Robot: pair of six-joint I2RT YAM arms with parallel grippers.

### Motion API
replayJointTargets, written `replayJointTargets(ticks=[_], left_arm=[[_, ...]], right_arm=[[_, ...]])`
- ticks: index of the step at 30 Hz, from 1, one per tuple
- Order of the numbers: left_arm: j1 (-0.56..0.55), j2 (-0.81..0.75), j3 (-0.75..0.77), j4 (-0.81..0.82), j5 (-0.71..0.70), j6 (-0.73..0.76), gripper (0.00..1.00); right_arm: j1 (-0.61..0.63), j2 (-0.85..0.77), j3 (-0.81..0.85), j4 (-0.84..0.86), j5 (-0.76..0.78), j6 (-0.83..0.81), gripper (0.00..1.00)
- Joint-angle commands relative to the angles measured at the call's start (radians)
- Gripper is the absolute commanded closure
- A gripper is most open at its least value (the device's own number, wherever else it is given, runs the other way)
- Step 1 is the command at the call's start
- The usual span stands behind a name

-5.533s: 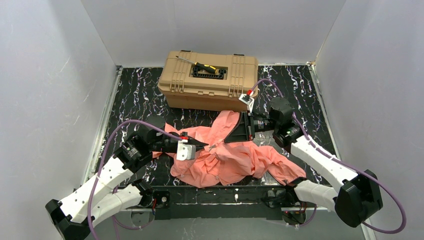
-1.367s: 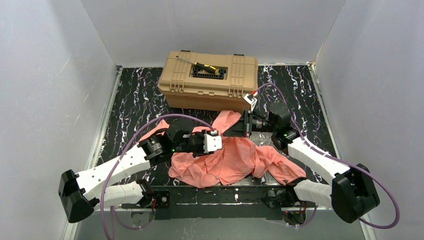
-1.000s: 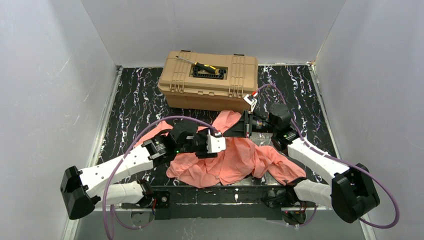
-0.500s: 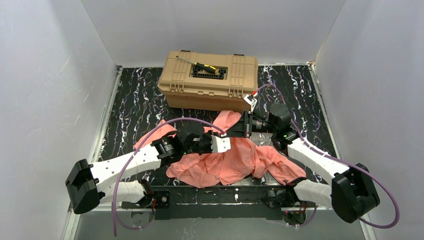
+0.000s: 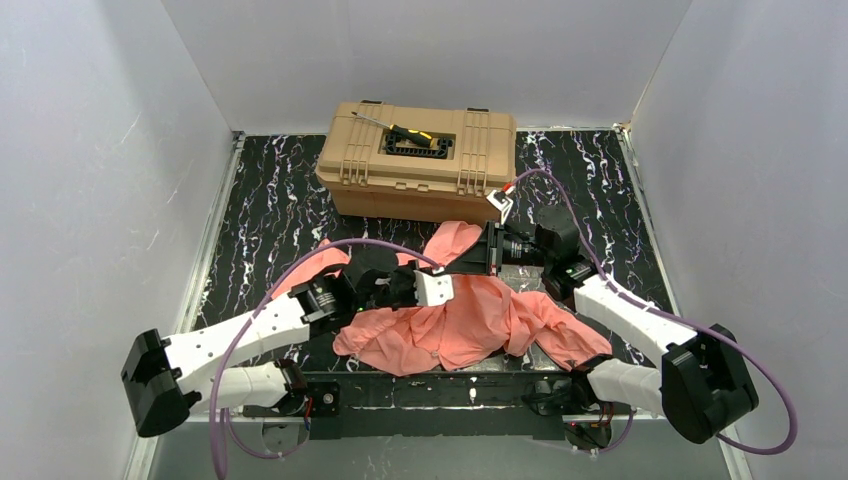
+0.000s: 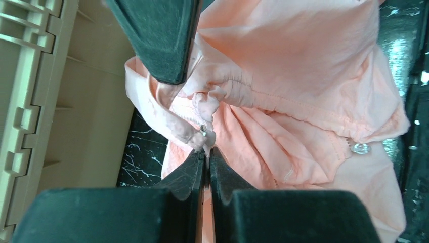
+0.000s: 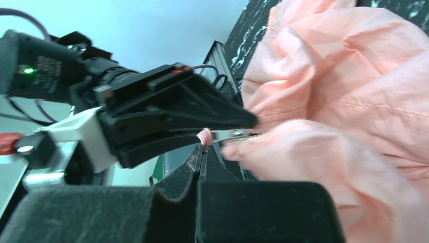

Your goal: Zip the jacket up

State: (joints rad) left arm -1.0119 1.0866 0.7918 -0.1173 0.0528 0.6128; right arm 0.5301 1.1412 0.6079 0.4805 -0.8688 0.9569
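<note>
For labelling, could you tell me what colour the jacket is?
The jacket is salmon pink, best seen in the left wrist view.

Left claw, right claw: both clamped.

Field notes, my rig: left arm and right arm have white shells with chunky black joints. A purple cable loops along each. Left gripper and right gripper have dark wedge-shaped fingers. There is a white block behind the left fingers and a green light on that wrist.
</note>
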Motion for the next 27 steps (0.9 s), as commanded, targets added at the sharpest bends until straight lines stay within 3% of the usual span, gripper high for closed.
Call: replayJointTargets(ticks=[1, 7, 19, 27], left_arm=[[-0.004, -0.101, 0.003, -0.025, 0.101, -0.007, 1.00], [-0.004, -0.195, 0.011, -0.090, 0.238, 0.008, 1.00], [-0.005, -0.232, 0.042, -0.128, 0.278, 0.100, 1.00], [-0.005, -0.194, 0.150, -0.098, 0.315, 0.146, 1.00]], right_arm=[[-0.015, 0.039, 0.051, -0.089, 0.048, -0.084, 0.99], [-0.027, 0.096, 0.075, -0.098, 0.066, -0.103, 0.99], [-0.027, 0.096, 0.044, -0.051, 0.033, -0.079, 0.99], [-0.027, 0.116, 0.011, 0.002, 0.028, -0.055, 0.99]])
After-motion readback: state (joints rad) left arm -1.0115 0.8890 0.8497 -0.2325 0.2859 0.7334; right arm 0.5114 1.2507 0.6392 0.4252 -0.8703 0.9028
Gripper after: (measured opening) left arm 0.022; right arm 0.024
